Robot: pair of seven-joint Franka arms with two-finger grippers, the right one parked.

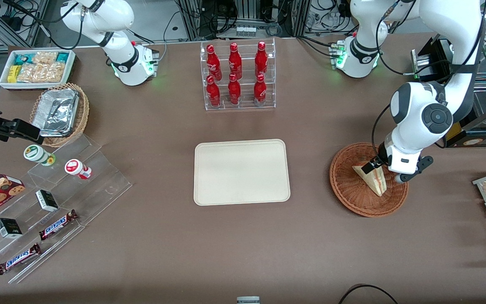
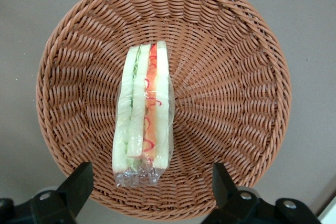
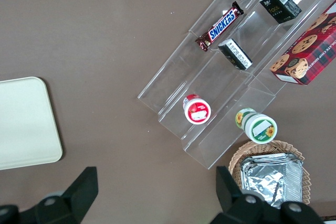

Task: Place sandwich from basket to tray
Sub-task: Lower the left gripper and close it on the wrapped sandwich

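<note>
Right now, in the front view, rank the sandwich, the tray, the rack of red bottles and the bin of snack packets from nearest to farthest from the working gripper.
The open gripper hangs over the basket.
1. Sandwich, in the basket right under the gripper.
2. Tray, mid-table.
3. Bottle rack, farther from the camera than the tray.
4. Snack bin, at the parked arm's end.

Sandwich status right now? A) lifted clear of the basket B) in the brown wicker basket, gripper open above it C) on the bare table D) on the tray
B: the sandwich lies in the basket, the gripper open above it with fingers apart; the tray holds nothing.
</note>
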